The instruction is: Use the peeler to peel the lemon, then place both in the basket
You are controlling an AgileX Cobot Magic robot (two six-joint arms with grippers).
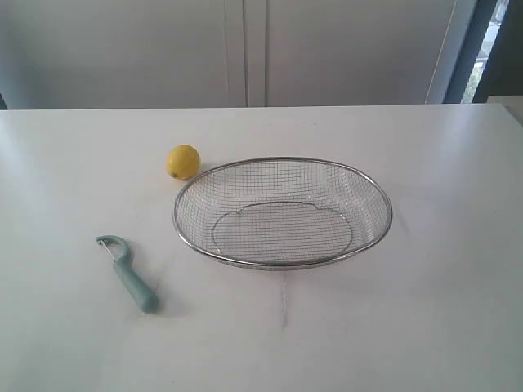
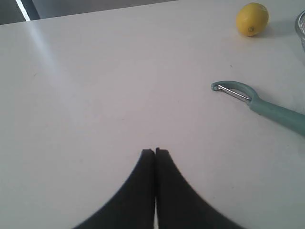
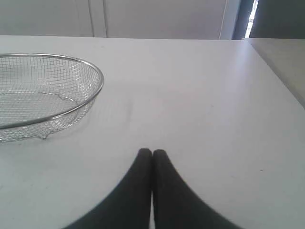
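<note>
The left gripper [image 2: 155,150] has its jaws pressed together on nothing and hangs over bare tabletop. The right gripper [image 3: 152,151] is closed and empty in the same way. Neither arm shows in the exterior view.

The white table [image 1: 441,327] carries everything. The wire mesh basket [image 1: 282,264] sits near its middle with nothing inside. The peeler [image 1: 129,273] lies flat to the basket's left and nearer the camera, well apart from it, with its looped head pointing away and its teal handle trailing toward the near edge. The lemon [image 1: 183,162] rests on the table outside the basket, just beside the far left of the rim. It does not touch the rim.

The task appears to be at its very start, with the lemon unpeeled and both items out of the basket. The next move likely calls for opening the jaws and descending across the peeler's handle. The other arm would then need to steady the round lemon, which could roll.
</note>
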